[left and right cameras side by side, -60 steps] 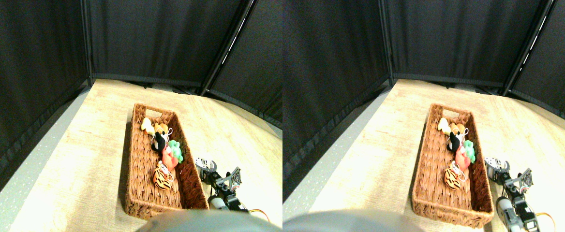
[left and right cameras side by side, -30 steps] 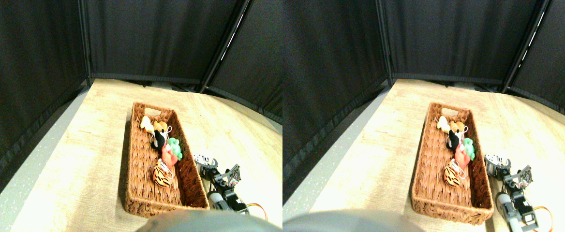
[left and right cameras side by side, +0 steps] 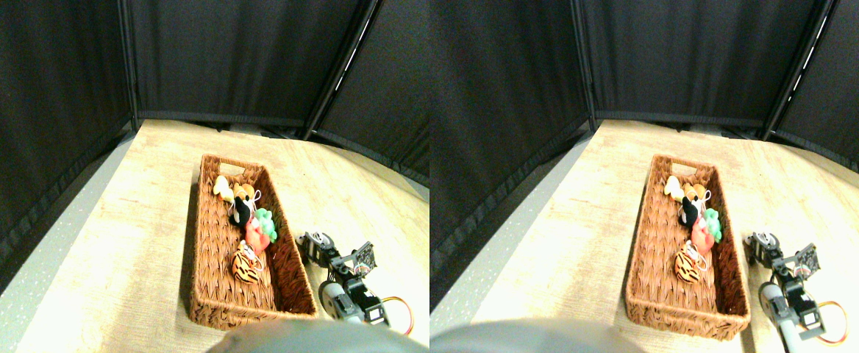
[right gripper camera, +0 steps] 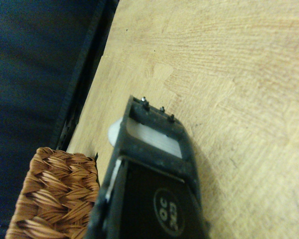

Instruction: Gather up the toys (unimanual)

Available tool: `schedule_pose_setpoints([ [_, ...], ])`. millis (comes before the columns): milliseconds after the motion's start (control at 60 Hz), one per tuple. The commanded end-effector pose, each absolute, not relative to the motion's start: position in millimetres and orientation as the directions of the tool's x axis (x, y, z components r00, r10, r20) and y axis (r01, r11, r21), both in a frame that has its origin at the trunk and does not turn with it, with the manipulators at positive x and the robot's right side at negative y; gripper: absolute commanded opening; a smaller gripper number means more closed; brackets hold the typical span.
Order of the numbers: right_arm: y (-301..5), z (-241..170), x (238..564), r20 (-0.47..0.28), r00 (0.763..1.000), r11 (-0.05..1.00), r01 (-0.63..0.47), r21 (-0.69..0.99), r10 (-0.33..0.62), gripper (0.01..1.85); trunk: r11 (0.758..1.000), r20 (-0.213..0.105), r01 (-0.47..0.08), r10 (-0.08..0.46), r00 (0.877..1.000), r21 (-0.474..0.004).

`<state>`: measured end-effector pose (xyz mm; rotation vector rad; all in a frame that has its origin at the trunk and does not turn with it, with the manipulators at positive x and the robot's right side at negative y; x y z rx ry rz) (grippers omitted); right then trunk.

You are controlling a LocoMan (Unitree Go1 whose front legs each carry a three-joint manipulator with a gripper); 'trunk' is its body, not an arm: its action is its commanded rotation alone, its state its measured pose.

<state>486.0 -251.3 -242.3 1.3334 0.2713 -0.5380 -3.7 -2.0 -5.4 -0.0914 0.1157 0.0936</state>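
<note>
The jaws of the right gripper (left and right cameras side by side: pixel 317 246) cannot be judged parted or closed: the wrist view shows only one dark open frame over bare wood, and the stereo view is too small to settle it. Nothing shows between them, so I judge the gripper empty.

The soft animal toys all lie inside the long brown wicker basket (left and right cameras side by side: pixel 212 243), strung in a rough line down its middle. Nearest the robot is the orange-and-black striped tiger toy (left and right cameras side by side: pixel 246 269). Beyond it comes the red toy (left and right cameras side by side: pixel 255 237), with the green toy (left and right cameras side by side: pixel 267 226) touching it on the wall side, then the black-and-white toy (left and right cameras side by side: pixel 240 213). An orange toy (left and right cameras side by side: pixel 246 194) and the pale yellow toy (left and right cameras side by side: pixel 221 188) lie near the far end, below the handle cutout. The line of toys follows the basket's long axis, running away from the robot and slightly leftward. That fits drops made from the right side.

The gripper rests outside the basket, just beside its right wall, low over the pale wood-grain tabletop (left and right cameras side by side: pixel 150 206). No toy is visible on the table, so collection looks complete. Black curtain panels (left and right cameras side by side: pixel 238 59) enclose the far edges.
</note>
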Motion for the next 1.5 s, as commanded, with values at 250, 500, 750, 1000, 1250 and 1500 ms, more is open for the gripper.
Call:
schedule_pose_setpoints([
  [250, -244.6, -182.4, 493.7, -0.325, 0.939, 0.300, 0.344, 0.890, -0.113, 0.14, 0.988, -0.096, -0.102, 0.091, 0.991, -0.114],
  [500, -219.6, -152.8, 499.8, -0.291, 0.957, 0.344, 0.268, 0.900, 0.015, 0.18, 0.979, -0.079, -0.141, 0.130, 0.988, -0.144],
  [750, -187.7, -132.6, 510.3, -0.262, 0.959, 0.391, 0.202, 0.898, 0.107, 0.14, 0.960, -0.075, -0.211, 0.200, 0.977, -0.182],
  [1000, -157.2, -123.2, 516.5, -0.271, 0.952, 0.410, 0.192, 0.892, 0.144, 0.16, 0.944, -0.081, -0.260, 0.248, 0.965, -0.204],
  [1250, -122.7, -120.3, 520.6, -0.275, 0.936, 0.386, 0.176, 0.906, 0.219, 0.14, 0.928, -0.091, -0.292, 0.279, 0.956, -0.229],
  [1500, -104.1, -127.8, 524.7, -0.291, 0.917, 0.341, 0.191, 0.921, 0.272, 0.11, 0.919, -0.100, -0.307, 0.291, 0.951, -0.246],
])
